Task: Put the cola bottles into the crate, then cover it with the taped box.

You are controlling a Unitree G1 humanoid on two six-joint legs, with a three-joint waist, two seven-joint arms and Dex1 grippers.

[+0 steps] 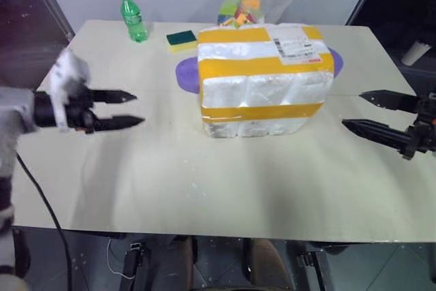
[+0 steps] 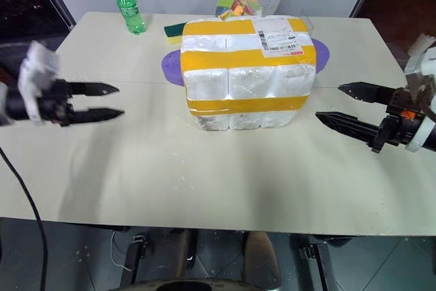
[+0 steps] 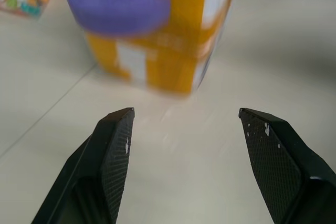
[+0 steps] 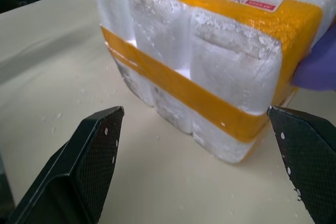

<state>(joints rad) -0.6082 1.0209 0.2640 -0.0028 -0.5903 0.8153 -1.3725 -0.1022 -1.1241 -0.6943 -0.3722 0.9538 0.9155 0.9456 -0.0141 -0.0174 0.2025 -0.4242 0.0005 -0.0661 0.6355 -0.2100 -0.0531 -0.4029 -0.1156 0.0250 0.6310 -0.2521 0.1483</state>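
1. The box [image 1: 264, 80] stands on the table [image 1: 170, 182] between the two grippers. From how low it sits, with no crate or bottles to be seen around it, it likely already covers them; that is a judgement, since what is under it is hidden.
2. The left gripper [image 1: 131, 108] hangs well apart from the box's one end, jaws open and empty, fingers pointing level toward it. The box lies ahead of these jaws, past a stretch of bare table.
3. The right gripper [image 2: 338, 105] mirrors it at the other end, jaws spread wide and holding nothing, the box's corner just ahead of and between the fingertips in its wrist view.
4. Both arms flank the box, which suits a wide, light foam thing: one gripper could not span it, so each end needs its own hold or push.
5. A purple flap sticks out from each of the box's two ends, and a green bottle [image 1: 132, 16], a sponge [image 1: 181, 39] and a bag [image 1: 246, 5] stand beyond, out of the jaws' line.
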